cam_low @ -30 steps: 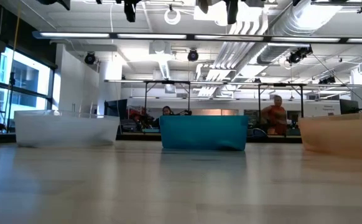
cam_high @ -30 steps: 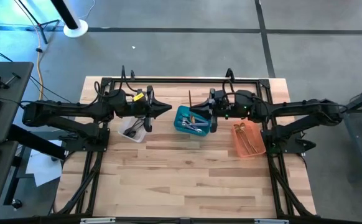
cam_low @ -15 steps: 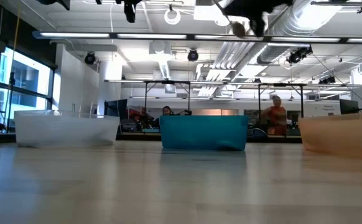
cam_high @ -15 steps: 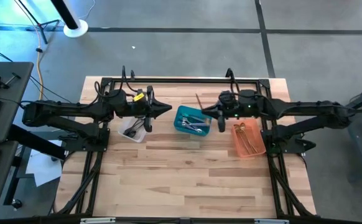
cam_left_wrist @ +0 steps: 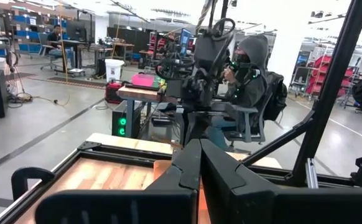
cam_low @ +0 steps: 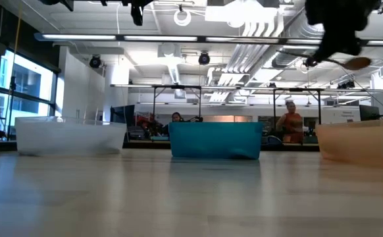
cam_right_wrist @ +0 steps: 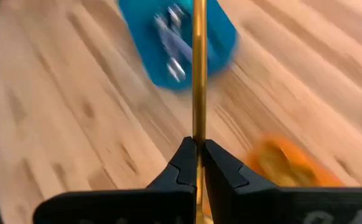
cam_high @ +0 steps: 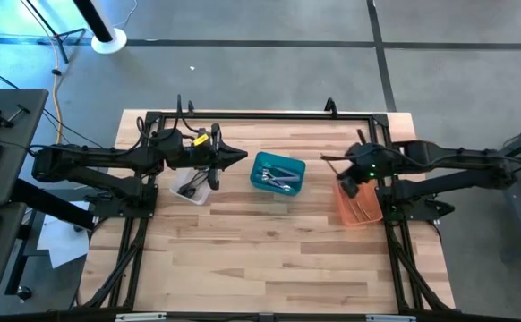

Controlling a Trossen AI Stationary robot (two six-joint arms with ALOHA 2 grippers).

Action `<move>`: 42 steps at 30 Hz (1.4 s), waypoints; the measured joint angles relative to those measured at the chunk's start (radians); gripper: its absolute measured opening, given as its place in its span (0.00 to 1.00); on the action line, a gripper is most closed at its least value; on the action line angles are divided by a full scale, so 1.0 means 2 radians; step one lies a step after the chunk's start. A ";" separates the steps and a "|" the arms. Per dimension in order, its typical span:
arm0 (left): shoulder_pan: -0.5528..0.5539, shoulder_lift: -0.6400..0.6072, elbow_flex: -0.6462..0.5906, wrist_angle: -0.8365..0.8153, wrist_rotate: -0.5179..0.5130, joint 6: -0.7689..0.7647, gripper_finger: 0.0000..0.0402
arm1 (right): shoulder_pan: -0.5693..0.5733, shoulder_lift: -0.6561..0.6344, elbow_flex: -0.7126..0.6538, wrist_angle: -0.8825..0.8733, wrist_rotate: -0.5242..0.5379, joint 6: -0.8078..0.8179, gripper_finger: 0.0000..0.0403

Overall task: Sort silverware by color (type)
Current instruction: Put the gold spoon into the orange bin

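Pinching a gold utensil, our right hand hovers above the orange bin; our left hand waits clenched beside the clear bin.

The right gripper hangs over the far end of the orange bin, a thin gold utensil sticking out past its fingers toward the teal bin of silver pieces. The left gripper waits above the table, its fingers between the clear bin and the teal one.
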 joint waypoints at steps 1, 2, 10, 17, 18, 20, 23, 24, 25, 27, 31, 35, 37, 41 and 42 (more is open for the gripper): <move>0.000 0.000 0.000 0.000 0.000 0.000 0.00 | 0.000 -0.007 0.000 -0.024 0.000 0.008 0.00; 0.000 0.000 0.000 -0.001 0.000 0.000 0.00 | 0.000 -0.013 0.000 -0.048 0.000 0.015 0.00; 0.000 0.000 0.000 -0.004 -0.002 0.000 0.00 | 0.000 -0.052 0.000 -0.162 -0.006 0.065 0.00; 0.000 0.000 0.000 -0.013 -0.014 0.000 0.00 | 0.000 -0.050 0.000 -0.204 -0.022 0.074 0.00; 0.000 0.000 0.000 -0.015 -0.019 0.000 0.00 | 0.000 -0.049 0.000 -0.204 -0.023 0.074 0.00; 0.000 0.000 0.000 -0.015 -0.026 0.000 0.00 | 0.000 -0.047 0.000 -0.206 -0.023 0.074 0.00; 0.000 0.000 0.000 -0.015 -0.029 0.000 0.00 | -0.003 -0.042 -0.004 -0.218 -0.022 0.077 0.00; 0.000 0.000 0.000 -0.015 -0.029 0.000 0.00 | -0.005 -0.042 -0.013 -0.217 -0.027 0.077 0.00; 0.000 0.000 0.000 -0.015 -0.029 0.000 0.00 | -0.008 -0.042 -0.025 -0.216 -0.037 0.078 0.00; 0.000 0.000 0.000 -0.015 -0.029 0.000 0.00 | -0.012 -0.042 -0.057 -0.211 -0.060 0.085 0.00; 0.000 0.000 0.000 -0.015 -0.028 0.000 0.00 | -0.018 -0.036 -0.084 -0.157 -0.067 0.084 0.00; 0.001 0.000 0.000 -0.013 -0.028 0.000 0.00 | -0.029 -0.020 -0.083 -0.153 -0.054 0.093 0.00; 0.001 0.000 0.000 -0.013 -0.028 0.000 0.00 | -0.034 -0.010 -0.083 -0.152 -0.066 0.102 0.00; 0.001 0.000 0.000 -0.013 -0.028 0.000 0.00 | -0.035 0.013 -0.082 -0.153 -0.070 0.114 0.00; 0.001 0.000 0.000 -0.013 -0.028 0.000 0.00 | -0.035 0.019 -0.082 -0.154 -0.071 0.119 0.00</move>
